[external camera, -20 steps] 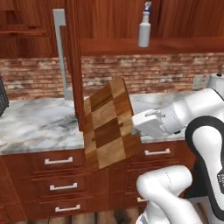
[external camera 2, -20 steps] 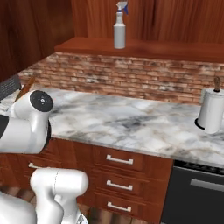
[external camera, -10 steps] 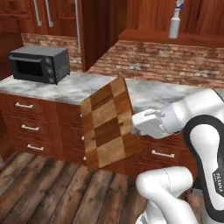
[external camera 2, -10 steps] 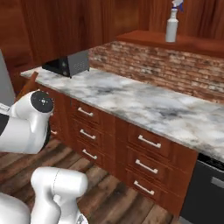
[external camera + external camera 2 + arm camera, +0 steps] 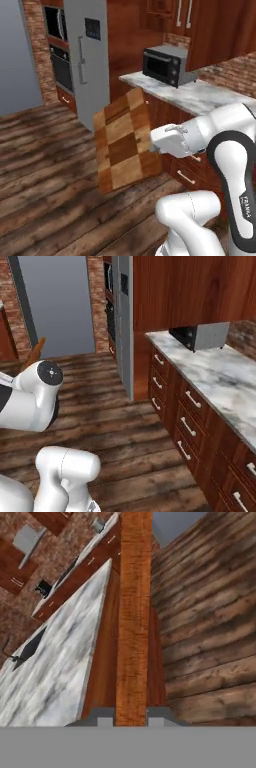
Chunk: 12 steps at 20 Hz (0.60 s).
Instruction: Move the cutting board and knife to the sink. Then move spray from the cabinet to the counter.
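You had the cutting board [image 5: 125, 141] clamped edge-on in the jaws, carried on edge in the air out in front of the microwave [image 5: 166, 64], clear of the surface [image 5: 192, 95]. It looked stiff and fairly heavy, so a one-edge hold probably risked it pivoting.

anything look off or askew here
The board is off the counter, held on edge in the pincer and tilted out over the wood floor. That fits carrying it, though. The microwave sits squarely, and nothing looks spilled or damaged.
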{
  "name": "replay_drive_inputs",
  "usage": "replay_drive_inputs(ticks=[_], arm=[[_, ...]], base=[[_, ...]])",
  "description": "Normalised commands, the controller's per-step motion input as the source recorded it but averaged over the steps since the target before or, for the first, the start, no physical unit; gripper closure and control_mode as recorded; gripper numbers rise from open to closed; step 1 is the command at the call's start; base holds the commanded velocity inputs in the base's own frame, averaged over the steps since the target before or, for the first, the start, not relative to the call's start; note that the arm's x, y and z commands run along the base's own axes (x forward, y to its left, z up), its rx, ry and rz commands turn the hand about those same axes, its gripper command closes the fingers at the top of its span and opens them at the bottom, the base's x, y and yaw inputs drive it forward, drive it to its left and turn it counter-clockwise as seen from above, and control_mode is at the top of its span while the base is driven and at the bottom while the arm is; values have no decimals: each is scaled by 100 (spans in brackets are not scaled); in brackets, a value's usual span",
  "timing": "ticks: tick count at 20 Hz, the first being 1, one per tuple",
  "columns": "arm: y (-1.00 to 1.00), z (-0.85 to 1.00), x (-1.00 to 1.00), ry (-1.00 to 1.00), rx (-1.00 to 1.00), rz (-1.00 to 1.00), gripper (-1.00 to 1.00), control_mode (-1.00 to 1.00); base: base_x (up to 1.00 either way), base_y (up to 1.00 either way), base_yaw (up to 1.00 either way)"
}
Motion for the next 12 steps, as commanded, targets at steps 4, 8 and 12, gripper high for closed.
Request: replay_drive_inputs(ticks=[4, 8, 12], arm=[[0, 0, 0, 0, 0, 0, 100, 100], [0, 0, 0, 0, 0, 0, 100, 100], [0, 0, 0, 0, 0, 0, 100, 100]], base=[[0, 40, 83], [75, 81, 37], [100, 36, -3]])
